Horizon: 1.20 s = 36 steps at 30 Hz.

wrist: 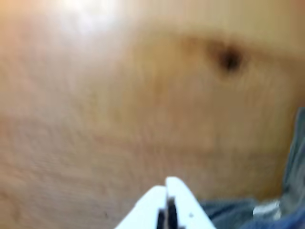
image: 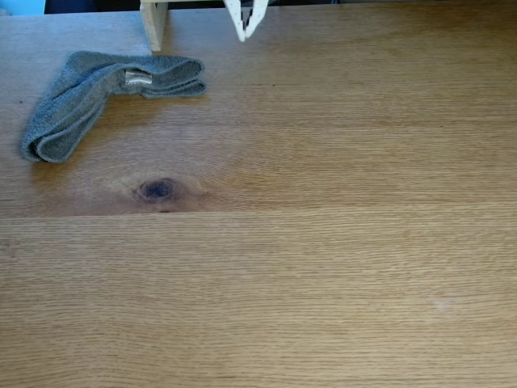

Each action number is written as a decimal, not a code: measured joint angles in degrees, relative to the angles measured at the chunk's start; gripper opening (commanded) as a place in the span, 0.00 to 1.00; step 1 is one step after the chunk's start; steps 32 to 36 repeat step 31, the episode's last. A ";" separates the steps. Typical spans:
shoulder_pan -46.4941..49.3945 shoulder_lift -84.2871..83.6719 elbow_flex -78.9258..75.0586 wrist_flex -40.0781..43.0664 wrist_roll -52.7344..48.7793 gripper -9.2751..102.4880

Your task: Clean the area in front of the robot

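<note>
Fingers of the white robot gripper (image: 244, 32) sat pressed together, holding nothing, in the blurred wrist view (wrist: 166, 191) and at the far table edge in the fixed view. Just to their left there stood a pale wooden post (image: 153, 24); further left lay a crumpled grey terry cloth (image: 97, 93), resting on the oak tabletop (image: 323, 242), with the dark knot (image: 157, 190) below it. Soft, light and limp, the cloth would likely bunch when pinched; its raised fold nearest the fingers looked the best grip.
</note>
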 measured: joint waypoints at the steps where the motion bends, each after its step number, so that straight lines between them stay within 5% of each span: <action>1: -0.62 2.99 1.93 1.67 0.26 0.08; 13: -3.96 21.53 2.64 29.62 6.94 0.08; 36: -3.69 23.55 2.64 31.20 7.29 0.08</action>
